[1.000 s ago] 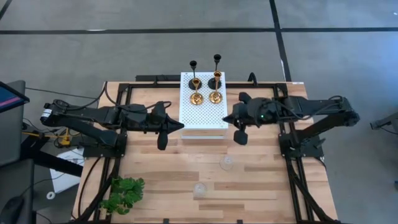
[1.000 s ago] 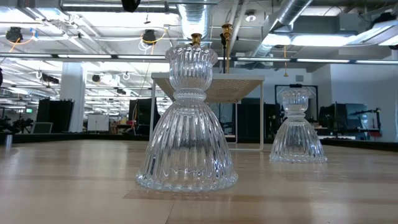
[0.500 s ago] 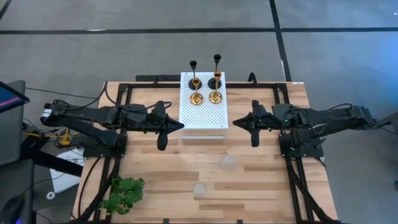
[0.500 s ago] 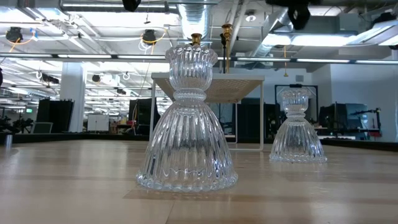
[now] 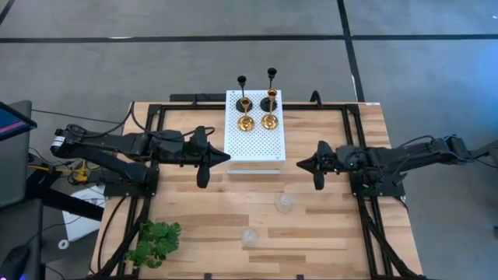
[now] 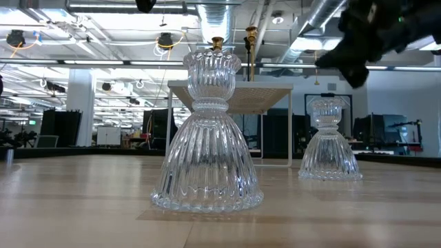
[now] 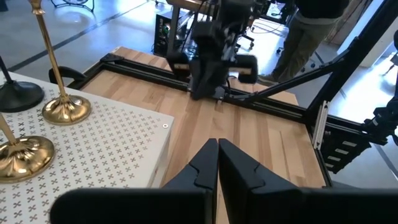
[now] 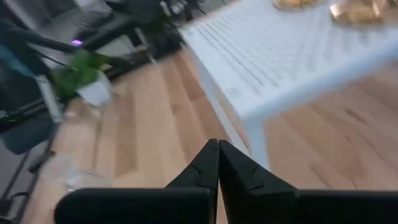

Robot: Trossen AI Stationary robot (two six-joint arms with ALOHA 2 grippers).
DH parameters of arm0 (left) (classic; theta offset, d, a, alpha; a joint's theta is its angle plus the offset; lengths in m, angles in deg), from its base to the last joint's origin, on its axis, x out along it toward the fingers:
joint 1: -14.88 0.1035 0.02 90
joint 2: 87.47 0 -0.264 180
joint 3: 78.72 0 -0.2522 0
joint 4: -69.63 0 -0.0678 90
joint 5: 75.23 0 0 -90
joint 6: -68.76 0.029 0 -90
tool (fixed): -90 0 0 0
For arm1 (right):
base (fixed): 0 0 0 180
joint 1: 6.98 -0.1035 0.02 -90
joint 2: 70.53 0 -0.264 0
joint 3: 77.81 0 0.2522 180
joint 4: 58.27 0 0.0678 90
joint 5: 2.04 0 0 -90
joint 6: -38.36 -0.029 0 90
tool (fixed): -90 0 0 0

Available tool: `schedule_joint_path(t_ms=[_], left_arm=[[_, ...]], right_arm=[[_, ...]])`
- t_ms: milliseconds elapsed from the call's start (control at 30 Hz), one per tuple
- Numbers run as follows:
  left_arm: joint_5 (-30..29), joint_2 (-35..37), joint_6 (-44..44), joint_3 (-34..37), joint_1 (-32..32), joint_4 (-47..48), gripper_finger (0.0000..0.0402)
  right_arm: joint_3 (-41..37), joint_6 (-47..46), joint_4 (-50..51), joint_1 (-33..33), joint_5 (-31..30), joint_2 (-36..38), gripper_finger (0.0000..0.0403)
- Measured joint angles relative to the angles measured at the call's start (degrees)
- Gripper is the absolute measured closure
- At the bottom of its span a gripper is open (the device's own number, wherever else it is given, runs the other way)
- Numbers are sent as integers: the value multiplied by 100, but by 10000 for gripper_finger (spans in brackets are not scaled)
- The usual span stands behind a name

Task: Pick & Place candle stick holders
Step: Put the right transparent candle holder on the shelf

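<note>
Two tall black holders (image 5: 271, 75) and two gold holders (image 5: 269, 120) stand on their bases at the far end of the white perforated board (image 5: 255, 144). Two clear glass holders stand on the bare table, one nearer the board (image 5: 285, 204) (image 6: 329, 141) and one near the front edge (image 5: 249, 236) (image 6: 207, 138). My left gripper (image 5: 226, 158) (image 7: 217, 149) is shut and empty beside the board's left near corner. My right gripper (image 5: 300, 165) (image 8: 218, 149) is shut and empty, above the table off the board's right near corner; it also shows in the low view (image 6: 353, 65), above the farther glass holder.
A green leafy plant (image 5: 154, 243) sits at the table's near left corner. Black frame rails (image 5: 366, 202) run along both sides of the table under the arms. Bare wood lies between the board and the glass holders.
My right arm has drawn back toward the table's right edge. Its gripper has gone a little toward the near edge and come down, entering the low view from above near the farther glass holder. The holders have stayed where they were.
</note>
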Motion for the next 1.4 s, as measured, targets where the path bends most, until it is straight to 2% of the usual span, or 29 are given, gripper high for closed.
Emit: schedule_joint_path(t_ms=[367,767,867,1067,1167,1400], left_arm=[[0,0,-2,0,-1,0,390],[0,0,-2,2,0,0,390],[0,0,-2,2,-1,0,390],[2,0,-17,1,0,0,390],[2,0,-11,2,-1,0,390],[2,0,-4,2,0,0,390]], right_arm=[[-891,-979,234,0,-202,-4,403],[-1023,-853,211,70,-206,-11,403],[-1023,-853,213,74,73,-11,403],[-1023,-1046,211,-137,1340,-11,403],[-1023,-1222,211,-350,1405,-11,403],[-1025,-784,187,-787,1346,-178,398]])
